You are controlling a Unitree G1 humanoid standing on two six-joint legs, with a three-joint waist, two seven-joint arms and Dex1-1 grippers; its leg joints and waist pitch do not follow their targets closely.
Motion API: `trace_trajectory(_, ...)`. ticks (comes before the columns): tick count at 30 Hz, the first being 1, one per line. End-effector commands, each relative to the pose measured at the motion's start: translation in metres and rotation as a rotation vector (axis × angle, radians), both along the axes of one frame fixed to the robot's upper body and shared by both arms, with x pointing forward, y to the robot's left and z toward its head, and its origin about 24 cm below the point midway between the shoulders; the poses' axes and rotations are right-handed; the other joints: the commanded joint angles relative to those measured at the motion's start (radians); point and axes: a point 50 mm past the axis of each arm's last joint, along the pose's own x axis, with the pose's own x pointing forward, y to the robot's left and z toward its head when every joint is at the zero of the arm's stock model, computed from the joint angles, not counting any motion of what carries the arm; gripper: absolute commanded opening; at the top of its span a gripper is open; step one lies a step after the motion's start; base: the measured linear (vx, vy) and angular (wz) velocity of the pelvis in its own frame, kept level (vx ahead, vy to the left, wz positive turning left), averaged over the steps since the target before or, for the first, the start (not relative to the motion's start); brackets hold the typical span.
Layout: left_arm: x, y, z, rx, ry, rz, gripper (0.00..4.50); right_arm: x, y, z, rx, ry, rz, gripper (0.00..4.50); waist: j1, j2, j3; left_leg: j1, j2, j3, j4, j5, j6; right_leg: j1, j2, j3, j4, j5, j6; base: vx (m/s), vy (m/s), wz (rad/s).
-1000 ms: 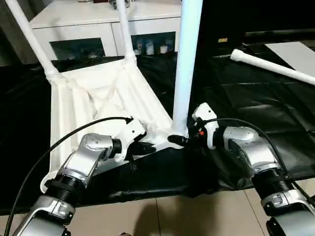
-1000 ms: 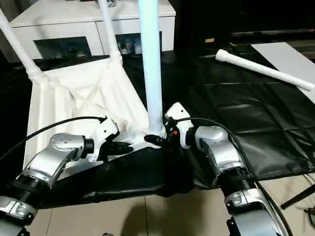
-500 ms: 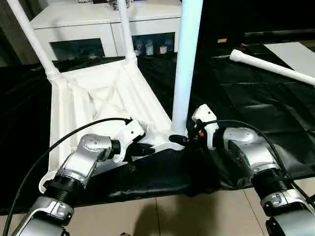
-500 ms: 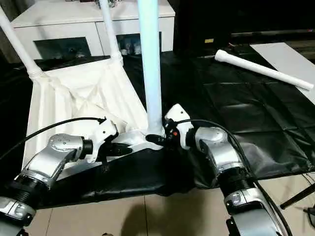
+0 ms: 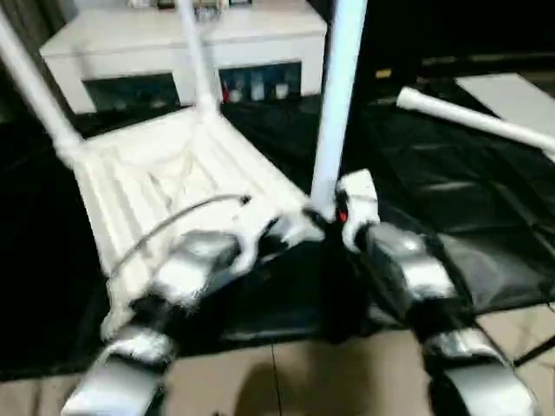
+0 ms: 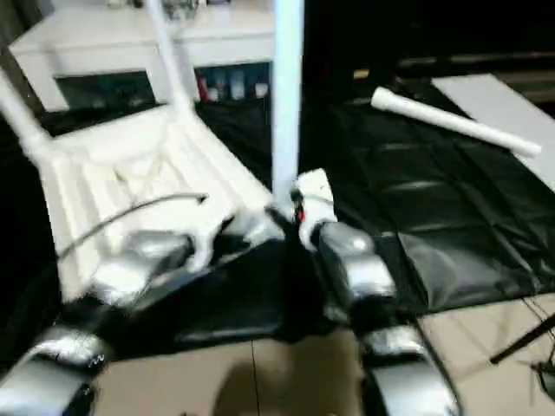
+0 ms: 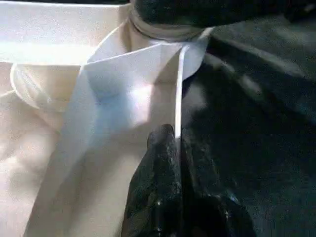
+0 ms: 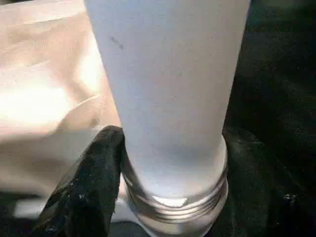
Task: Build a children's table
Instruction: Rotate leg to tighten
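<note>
Near-corner leg being gripped at its base; top pinned by the other arm.

The table top (image 5: 165, 173) lies ribbed side up on black sheeting (image 5: 451, 191). Since a second ago the right gripper (image 8: 148, 187) has been narrowed around the base of the leg (image 5: 334, 104) at the top's near right corner; one finger (image 8: 84, 187) is seen against the collar, so a grip is likely, though the far side is hidden. The left gripper (image 7: 175, 163) is kept closed on the thin rim beside that corner. Judged: the third leg is being screwed in. Two legs stand at the far corners; a fourth leg (image 5: 473, 121) lies loose near the sheeting's far right. No writing can be read.
</note>
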Motion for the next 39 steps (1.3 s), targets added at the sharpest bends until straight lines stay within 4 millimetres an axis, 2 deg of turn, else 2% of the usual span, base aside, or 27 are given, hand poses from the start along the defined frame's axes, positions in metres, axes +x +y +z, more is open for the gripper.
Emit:
trace_trajectory(1, 0.013, 0.006, 0.011, -0.026, -0.045, 0.138, 0.0, -0.01, 0.008, -0.03, 0.024, 0.159, -0.096, 2.67, 0.001, -0.005, -0.068, 0.013, 0.003, 0.001, -0.068, -0.199, 0.024, 0.053, -0.036, 0.028, -0.073, -0.148, -0.231, 0.0, 0.0, 0.0)
trace_trajectory(2, 0.013, 0.006, 0.01, -0.02, -0.047, 0.139, 0.0, -0.01, 0.011, -0.03, 0.024, 0.159, -0.099, 2.67, -0.001, -0.007, -0.069, 0.012, 0.002, 0.001, -0.069, -0.192, 0.03, 0.053, -0.036, 0.027, -0.074, -0.137, -0.232, 0.0, 0.0, 0.0)
trace_trajectory(3, 0.014, 0.003, 0.01, -0.001, -0.058, 0.137, 0.0, -0.01, 0.023, -0.028, 0.014, 0.135, -0.086, 2.67, -0.001, -0.002, -0.072, 0.013, 0.002, 0.002, -0.067, -0.181, 0.038, 0.053, -0.036, 0.026, -0.073, -0.111, -0.235, 0.0, 0.0, 0.0)
trace_trajectory(5, 0.016, 0.002, 0.01, 0.006, -0.067, 0.135, 0.0, -0.01, 0.034, -0.023, 0.025, 0.097, -0.028, 2.67, -0.002, -0.004, -0.071, 0.01, 0.002, 0.001, -0.067, -0.184, 0.048, 0.057, -0.036, 0.024, -0.072, -0.096, -0.24, 0.0, 0.0, 0.0)
trace_trajectory(6, 0.016, 0.002, 0.011, 0.005, -0.071, 0.132, 0.0, -0.01, 0.036, -0.021, 0.041, 0.083, -0.005, 3.02, -0.002, -0.004, -0.071, 0.009, 0.002, 0.001, -0.067, -0.186, 0.051, 0.058, -0.036, 0.024, -0.072, -0.095, -0.24, 0.0, 0.0, 0.0)
trace_trajectory(8, 0.016, 0.005, 0.013, 0.003, -0.077, 0.116, 0.0, -0.009, 0.035, -0.016, 0.048, 0.069, 0.027, 3.37, -0.003, -0.004, -0.07, 0.01, 0.003, 0.001, -0.068, -0.195, 0.056, 0.058, -0.036, 0.023, -0.074, -0.108, -0.239, 0.0, 0.0, 0.0)
trace_trajectory(9, 0.015, 0.006, 0.013, -0.001, -0.076, 0.106, 0.0, -0.008, 0.034, -0.014, 0.04, 0.063, 0.027, 3.39, -0.002, -0.006, -0.07, 0.01, 0.003, 0.001, -0.069, -0.199, 0.06, 0.058, -0.035, 0.023, -0.073, -0.114, -0.237, 0.0, 0.0, 0.0)
trace_trajectory(10, 0.014, 0.009, 0.013, -0.003, -0.077, 0.088, 0.0, -0.007, 0.031, -0.012, 0.008, 0.044, 0.04, 3.46, -0.008, -0.01, -0.068, 0.002, 0.003, -0.002, -0.072, -0.199, 0.059, 0.063, -0.036, 0.022, -0.072, -0.116, -0.233, 0.0, 0.0, 0.0)
trace_trajectory(12, 0.012, 0.012, 0.013, -0.004, -0.074, 0.061, 0.0, -0.005, 0.028, -0.01, -0.033, 0.017, 0.067, 3.58, -0.01, -0.006, -0.069, 0.006, 0.004, -0.002, -0.071, -0.207, 0.053, 0.06, -0.038, 0.021, -0.075, -0.14, -0.229, 0.0, 0.0, 0.0)
trace_trajectory(13, 0.008, 0.016, 0.012, -0.004, -0.056, 0.011, 0.0, -0.006, 0.025, -0.007, -0.039, 0.001, 0.14, 3.58, -0.011, -0.007, -0.069, 0.006, 0.004, -0.002, -0.07, -0.208, 0.053, 0.06, -0.038, 0.021, -0.074, -0.138, -0.232, 0.0, 0.0, 0.0)
trace_trajectory(15, 0.006, 0.017, 0.012, -0.005, -0.052, -0.008, 0.0, -0.006, 0.024, -0.006, -0.036, -0.002, 0.161, 3.58, -0.012, -0.007, -0.07, 0.005, 0.006, -0.002, -0.069, -0.197, 0.062, 0.061, -0.038, 0.022, -0.071, -0.11, -0.244, 0.0, 0.0, 0.0)
trace_trajectory(16, -0.001, 0.023, 0.01, -0.009, -0.018, -0.072, 0.0, -0.009, 0.02, -0.003, -0.041, -0.017, 0.271, 3.58, -0.011, -0.008, -0.073, 0.007, 0.008, -0.001, -0.067, -0.179, 0.072, 0.061, -0.038, 0.023, -0.066, -0.071, -0.259, 0.0, 0.0, 0.0)
trace_trajectory(17, -0.005, 0.026, 0.009, -0.011, -0.007, -0.109, 0.0, -0.011, 0.018, -0.001, -0.035, -0.02, 0.329, 3.58, -0.01, -0.007, -0.072, 0.005, 0.007, -0.002, -0.066, -0.173, 0.078, 0.063, -0.037, 0.021, -0.064, -0.058, -0.263, 0.0, 0.0, 0.0)
trace_trajectory(19, -0.009, 0.029, 0.008, -0.012, 0.004, -0.144, 0.0, -0.015, 0.017, 0.0, -0.023, -0.017, 0.393, 3.58, -0.008, -0.004, -0.072, 0.008, 0.01, 0.001, -0.064, -0.158, 0.097, 0.058, -0.035, 0.023, -0.06, -0.019, -0.276, 0.0, 0.0, 0.0)
trace_trajectory(20, -0.015, 0.033, 0.008, -0.016, 0.021, -0.199, 0.0, -0.02, 0.012, 0.003, -0.037, -0.032, 0.489, 3.58, -0.003, -0.004, -0.071, 0.009, 0.013, 0.001, -0.065, -0.166, 0.096, 0.06, -0.036, 0.022, -0.062, -0.027, -0.277, 0.0, 0.0, 0.0)
trace_trajectory(23, -0.022, 0.038, 0.009, -0.023, 0.046, -0.256, 0.0, -0.024, 0.004, 0.006, -0.057, -0.047, 0.558, 3.58, 0.001, -0.002, -0.071, 0.009, 0.013, 0.002, -0.065, -0.172, 0.095, 0.058, -0.036, 0.022, -0.058, -0.032, -0.28, 0.0, 0.0, 0.0)
trace_trajectory(24, -0.025, 0.04, 0.011, -0.033, 0.055, -0.288, 0.0, -0.025, 0.001, 0.007, -0.063, -0.05, 0.583, 3.58, 0.0, -0.004, -0.067, 0.011, 0.013, 0.003, -0.067, -0.192, 0.089, 0.054, -0.035, 0.022, -0.063, -0.066, -0.279, 0.0, 0.0, 0.0)
trace_trajectory(27, -0.033, 0.044, 0.015, -0.052, 0.072, -0.363, 0.0, -0.029, -0.006, 0.008, -0.084, -0.052, 0.665, 3.58, 0.002, -0.002, -0.067, 0.015, 0.017, 0.002, -0.071, -0.235, 0.064, 0.052, -0.037, 0.025, -0.065, -0.121, -0.27, 0.0, 0.0, 0.0)
trace_trajectory(29, -0.035, 0.045, 0.016, -0.05, 0.075, -0.374, 0.0, -0.03, -0.007, 0.008, -0.089, -0.052, 0.686, 3.58, 0.006, -0.001, -0.066, 0.017, 0.016, 0.004, -0.07, -0.232, 0.063, 0.048, -0.034, 0.027, -0.065, -0.11, -0.273, 0.0, 0.0, 0.0)
trace_trajectory(31, -0.036, 0.047, 0.017, -0.052, 0.084, -0.388, 0.0, -0.032, -0.008, 0.009, -0.086, -0.052, 0.714, 3.58, 0.014, -0.003, -0.067, 0.016, 0.015, 0.005, -0.07, -0.218, 0.062, 0.049, -0.034, 0.028, -0.064, -0.1, -0.271, 0.0, 0.0, 0.0)
trace_trajectory(36, -0.038, 0.049, 0.018, -0.047, 0.093, -0.392, 0.0, -0.036, -0.008, 0.009, -0.079, -0.039, 0.773, 3.58, 0.018, -0.004, -0.069, 0.014, 0.014, 0.004, -0.068, -0.191, 0.067, 0.051, -0.034, 0.027, -0.06, -0.071, -0.269, 0.0, 0.0, 0.0)
trace_trajectory(38, -0.037, 0.049, 0.018, -0.046, 0.091, -0.387, 0.0, -0.038, -0.008, 0.007, -0.089, -0.031, 0.796, 3.58, 0.019, -0.005, -0.067, 0.013, 0.013, 0.004, -0.069, -0.2, 0.066, 0.051, -0.034, 0.026, -0.062, -0.092, -0.265, 0.0, 0.0, 0.0)
trace_trajectory(39, -0.037, 0.05, 0.018, -0.044, 0.09, -0.386, 0.0, -0.039, -0.008, 0.007, -0.092, -0.029, 0.803, 3.44, 0.019, -0.004, -0.067, 0.013, 0.013, 0.004, -0.069, -0.204, 0.065, 0.051, -0.034, 0.026, -0.063, -0.099, -0.264, 0.0, 0.0, 0.0)
